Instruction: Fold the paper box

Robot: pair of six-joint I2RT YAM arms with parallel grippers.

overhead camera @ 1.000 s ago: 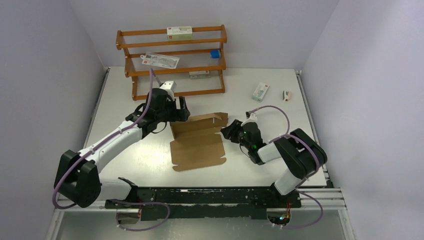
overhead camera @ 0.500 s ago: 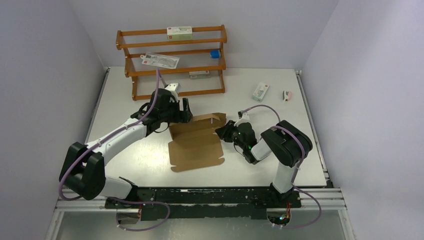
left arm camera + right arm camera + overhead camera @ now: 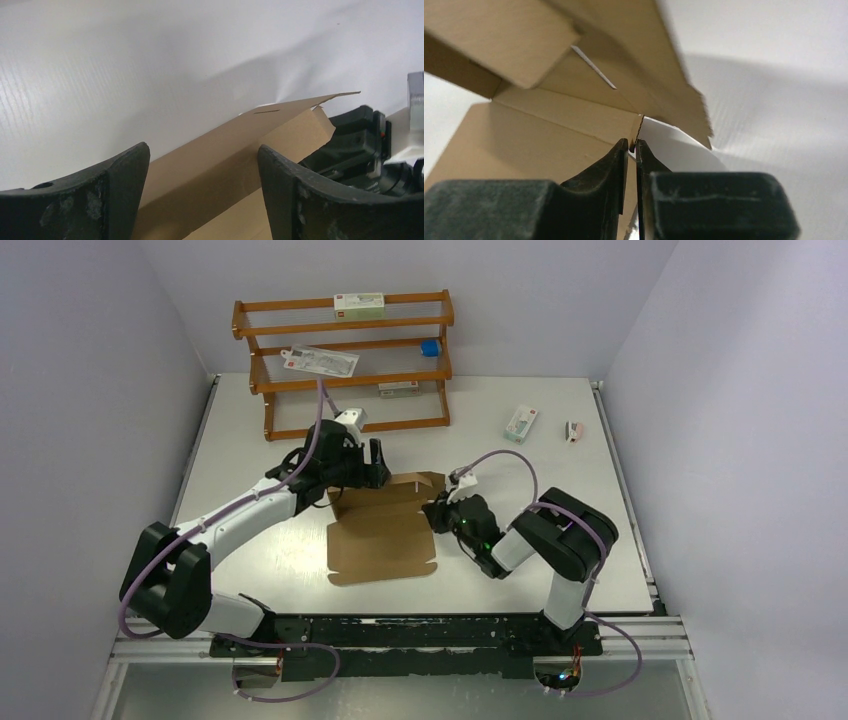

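The left gripper (image 3: pixel 372 466) reaches over the far edge of the paper box (image 3: pixel 383 540), its jaws spread wide with the raised rear flap (image 3: pixel 240 135) standing between them, not pinched. The box lies in the middle of the white table (image 3: pixel 250 440), base flat and far panel tilted up. At its right side, the right gripper (image 3: pixel 435 512) has its jaws pressed nearly together, pinching a side wall's edge (image 3: pixel 639 127)
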